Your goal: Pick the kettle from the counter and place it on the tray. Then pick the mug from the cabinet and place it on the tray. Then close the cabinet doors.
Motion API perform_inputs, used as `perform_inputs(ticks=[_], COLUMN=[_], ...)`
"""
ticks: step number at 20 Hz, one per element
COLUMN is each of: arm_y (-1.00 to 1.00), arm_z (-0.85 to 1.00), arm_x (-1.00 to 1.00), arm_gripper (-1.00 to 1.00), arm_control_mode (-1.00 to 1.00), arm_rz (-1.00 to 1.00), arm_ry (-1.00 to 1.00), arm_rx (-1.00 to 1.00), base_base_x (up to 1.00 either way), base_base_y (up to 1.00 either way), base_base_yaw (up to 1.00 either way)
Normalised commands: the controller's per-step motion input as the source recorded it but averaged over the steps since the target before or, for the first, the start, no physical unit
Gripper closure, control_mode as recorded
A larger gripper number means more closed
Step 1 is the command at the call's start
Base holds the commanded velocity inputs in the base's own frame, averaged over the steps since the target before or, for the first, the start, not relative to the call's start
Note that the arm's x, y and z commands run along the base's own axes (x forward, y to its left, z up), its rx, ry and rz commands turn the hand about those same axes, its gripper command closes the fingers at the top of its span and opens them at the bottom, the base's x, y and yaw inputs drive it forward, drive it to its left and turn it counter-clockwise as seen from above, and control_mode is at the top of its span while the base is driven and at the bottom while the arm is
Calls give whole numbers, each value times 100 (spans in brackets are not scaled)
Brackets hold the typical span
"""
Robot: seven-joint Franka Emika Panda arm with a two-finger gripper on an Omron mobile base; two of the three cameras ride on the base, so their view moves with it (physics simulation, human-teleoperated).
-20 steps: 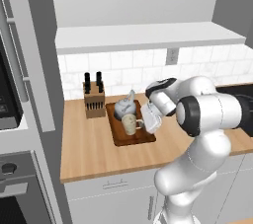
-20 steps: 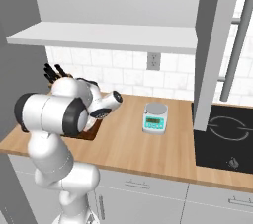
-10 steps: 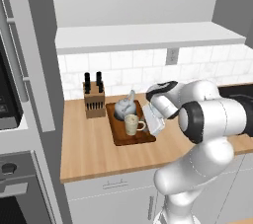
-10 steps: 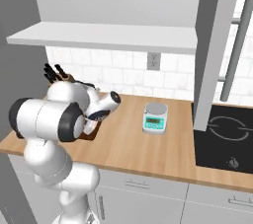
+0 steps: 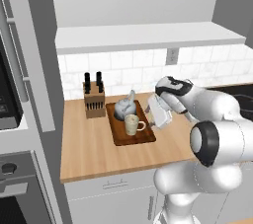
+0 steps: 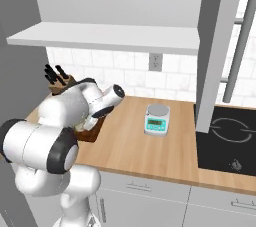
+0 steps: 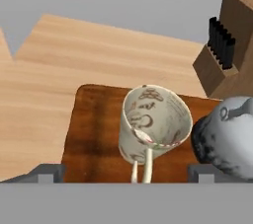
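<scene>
A: How many things are borne by the tray (image 5: 143,137)?

B: Two are counted. One mug (image 5: 131,124), cream with a faint pattern, is stood upright near the middle of the dark-brown board, its loop handle turned to the right in the left base view. One kettle (image 5: 124,108), grey and rounded, is set just beyond it at the far end of the tray, close beside the mug; whether the two touch cannot be told.

A: And where is the tray itself placed?

B: It is laid flat on the counter (image 5: 89,149), the one light-wood worktop, just right of a single knife block (image 5: 94,100). Several black handles are seen rising from that block.

A: How is the gripper (image 5: 159,113) to be described?

B: One gripper is shown, held just right of the mug and tilted toward it. In the hand view the two finger tips (image 7: 48,173) are set wide apart at the bottom corners, with the mug (image 7: 153,129) between them and nothing clasped; the jaws are parted and free of it. The kettle (image 7: 228,136) is seen at the right edge of that view.

A: What else is counted on the worktop?

B: One small kitchen scale (image 6: 157,119) is stood well to the right of the tray, and one black hob (image 6: 225,141) is set at the far right end.
</scene>
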Motion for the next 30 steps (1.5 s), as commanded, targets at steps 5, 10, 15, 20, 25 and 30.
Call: perform_inputs(ticks=[5,10,15,20,25,30], arm_y=[0,0,0,-11,-17,-11], arm_z=[73,69,67,62,51,43], arm_x=[-59,-65,-63,-45,-27,-30], arm_gripper=[-100,-100,-100,-100,-100,-100], arm_control_mode=[-100,-100,-100,-100,-100,-100], arm_rz=[-24,-39,-49,-65,-84,-85], arm_ry=[0,0,1,9,18,4], arm_rx=[8,13,18,17,14,14], base_base_x=[0,0,0,0,0,0], base_base_y=[0,0,0,0,0,0], base_base_yaw=[0,0,0,0,0,0])
